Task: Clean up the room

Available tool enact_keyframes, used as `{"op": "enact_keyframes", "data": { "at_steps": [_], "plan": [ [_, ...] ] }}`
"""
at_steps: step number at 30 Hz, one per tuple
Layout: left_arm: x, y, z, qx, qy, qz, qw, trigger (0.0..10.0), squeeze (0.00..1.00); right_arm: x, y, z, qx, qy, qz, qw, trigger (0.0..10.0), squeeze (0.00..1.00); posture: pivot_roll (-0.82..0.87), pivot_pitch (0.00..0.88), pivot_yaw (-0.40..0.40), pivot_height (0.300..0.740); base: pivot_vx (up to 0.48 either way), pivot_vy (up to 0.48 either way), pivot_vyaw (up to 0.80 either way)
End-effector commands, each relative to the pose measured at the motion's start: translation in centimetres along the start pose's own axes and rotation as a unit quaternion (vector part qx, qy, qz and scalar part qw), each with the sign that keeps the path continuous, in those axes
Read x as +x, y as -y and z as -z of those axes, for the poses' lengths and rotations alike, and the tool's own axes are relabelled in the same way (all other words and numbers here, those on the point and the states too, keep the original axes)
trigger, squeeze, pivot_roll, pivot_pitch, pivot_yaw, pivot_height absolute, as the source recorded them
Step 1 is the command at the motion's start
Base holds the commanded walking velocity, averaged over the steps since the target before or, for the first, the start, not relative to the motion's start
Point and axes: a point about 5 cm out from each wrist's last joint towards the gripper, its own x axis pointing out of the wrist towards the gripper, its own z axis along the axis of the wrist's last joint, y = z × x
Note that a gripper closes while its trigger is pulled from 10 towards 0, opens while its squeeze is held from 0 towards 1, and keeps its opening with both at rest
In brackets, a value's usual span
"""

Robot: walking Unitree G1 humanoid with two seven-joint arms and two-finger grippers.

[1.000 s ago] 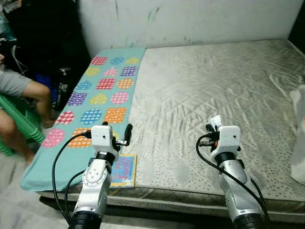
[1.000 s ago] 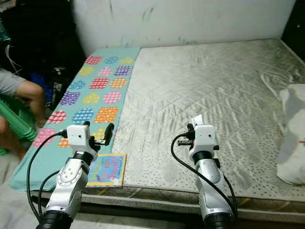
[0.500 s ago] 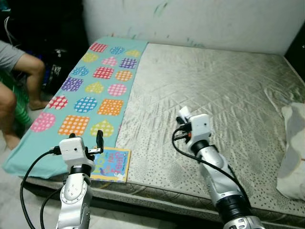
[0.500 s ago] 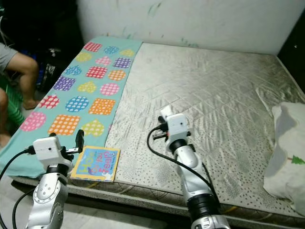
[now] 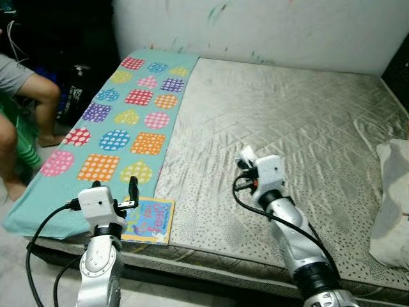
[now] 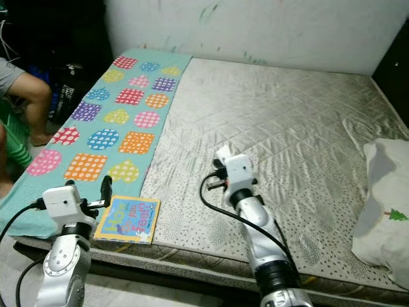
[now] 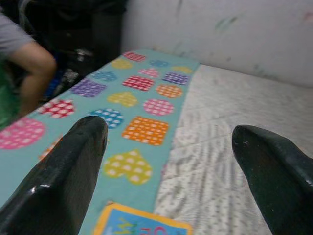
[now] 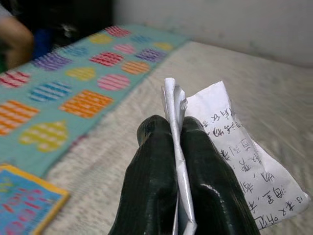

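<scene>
The right pincer [image 8: 178, 147] is clamped on a handwritten paper slip [image 8: 234, 152]: light, limp, tearable, best pinched mid-edge. The left pincer [image 7: 168, 161], fingers apart, hovers short of the children's book [image 5: 149, 219].

The head's two eyes looked down from the foot of the mattress [image 5: 307, 121], sharing it nearly whole. Each wrist camera peered close along its own fingers toward the patterned blanket [image 7: 142, 93] in the frame's upper left.
</scene>
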Motion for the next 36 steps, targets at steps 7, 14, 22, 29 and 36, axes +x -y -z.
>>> {"op": "enact_keyframes", "data": {
  "at_steps": [7,14,22,29,36],
  "plan": [
    [0.2,0.14,0.17,0.001,-0.011,0.013,1.0,10.0,0.0,-0.12,-0.64,-0.44,0.007,0.013,0.001,1.0,10.0,0.0,0.08,0.047,-0.009,0.74,0.0,0.292,-0.16],
    [0.16,-0.24,0.08,0.004,-0.012,0.01,1.0,10.0,0.0,0.26,-0.75,-0.64,0.008,0.015,0.002,1.0,10.0,0.0,0.09,0.043,-0.005,0.74,0.0,0.313,-0.09],
    [0.23,-0.34,0.05,0.005,-0.012,0.009,1.0,10.0,0.0,0.25,-0.74,-0.55,0.008,0.014,0.003,1.0,10.0,0.0,0.09,0.043,-0.004,0.74,0.0,0.344,0.0],
    [0.31,-0.02,0.14,0.004,-0.015,0.013,1.0,10.0,0.0,0.19,-0.83,-0.45,0.007,0.012,0.002,1.0,10.0,0.0,0.08,0.041,-0.001,0.74,0.0,0.362,0.0],
    [0.46,0.0,0.1,0.004,-0.013,0.014,1.0,10.0,0.0,0.26,-0.81,-0.47,0.007,0.012,0.001,1.0,10.0,0.0,0.08,0.038,-0.002,0.74,0.0,0.38,0.0]
  ]
}}
